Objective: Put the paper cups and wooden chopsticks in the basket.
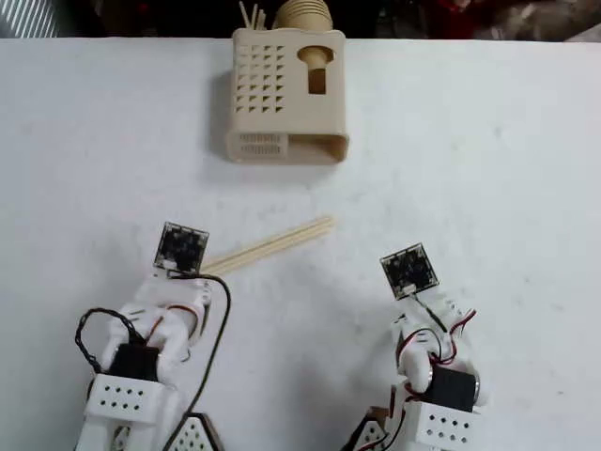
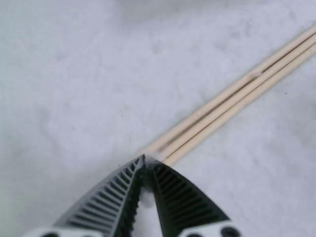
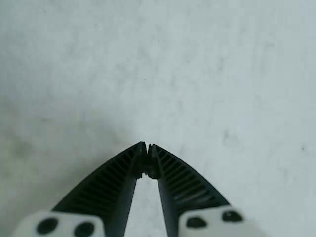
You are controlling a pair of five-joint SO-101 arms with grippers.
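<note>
My left gripper (image 2: 144,160) has its jaws closed, tips meeting on nothing, right at the near ends of the wooden chopsticks (image 2: 232,96). They lie flat, running away ahead of me. They look light, stiff and thin, likely to roll or splay, so I'd pinch across the bundle nearer its middle. My right gripper (image 3: 147,148) is closed too, over bare table (image 3: 222,74). The basket (image 1: 286,94) stands well beyond.

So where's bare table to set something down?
Free: wide table right of the basket, the stretch left of it, and the patch ahead of the right gripper. Crowded: centre, where the left gripper sits at the end of the wooden chopsticks.
</note>
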